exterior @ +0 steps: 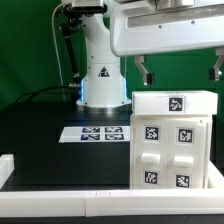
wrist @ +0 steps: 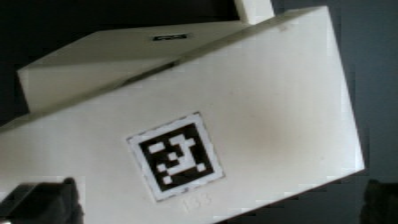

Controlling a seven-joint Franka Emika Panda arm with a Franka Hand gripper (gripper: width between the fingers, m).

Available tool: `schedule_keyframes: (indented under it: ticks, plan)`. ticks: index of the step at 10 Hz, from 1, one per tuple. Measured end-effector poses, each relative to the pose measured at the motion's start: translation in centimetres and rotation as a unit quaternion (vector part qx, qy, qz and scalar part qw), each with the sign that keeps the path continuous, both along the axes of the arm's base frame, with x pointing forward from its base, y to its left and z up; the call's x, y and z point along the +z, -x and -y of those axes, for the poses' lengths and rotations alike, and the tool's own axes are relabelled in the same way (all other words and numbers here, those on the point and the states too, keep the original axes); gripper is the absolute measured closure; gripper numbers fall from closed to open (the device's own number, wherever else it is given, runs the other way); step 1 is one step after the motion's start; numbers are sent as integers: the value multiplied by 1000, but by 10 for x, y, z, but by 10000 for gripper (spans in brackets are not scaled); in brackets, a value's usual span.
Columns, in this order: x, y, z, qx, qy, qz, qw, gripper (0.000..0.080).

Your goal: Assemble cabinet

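Hand (exterior: 178,70) spread wide (empty) above cabinet (exterior: 172,140), clear air over its top edge

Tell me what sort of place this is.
Probably a robotics lab bench: a black table with a fixed marker board, a tag-covered white cabinet, and the robot's hand above it.

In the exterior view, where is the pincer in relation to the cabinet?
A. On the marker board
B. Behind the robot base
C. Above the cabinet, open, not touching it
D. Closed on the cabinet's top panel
C: the pincer hangs open above the cabinet, with a gap between its fingertips and the top panel.
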State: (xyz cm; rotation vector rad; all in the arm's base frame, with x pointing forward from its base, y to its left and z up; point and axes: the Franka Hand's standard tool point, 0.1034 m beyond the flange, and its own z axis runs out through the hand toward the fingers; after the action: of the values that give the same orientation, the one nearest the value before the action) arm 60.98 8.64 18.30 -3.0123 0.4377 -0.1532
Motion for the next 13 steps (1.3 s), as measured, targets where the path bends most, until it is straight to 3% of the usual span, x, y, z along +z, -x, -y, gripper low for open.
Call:
schedule_keyframes:
  ticks: [3,4,6,9,11,12,13]
  plan:
    - [0,-4,7,239,35,34,970,2]
    - [-2,-2,6,312,43,33,949,2]
    - [-5,1,5,396,63,26,916,2]
    - [-5,1,8,470,73,30,879,2]
    - [-6,1,11,554,87,30,827,2]
    - [-8,4,12,613,96,24,784,2]
    - [-10,4,11,683,110,18,722,2]
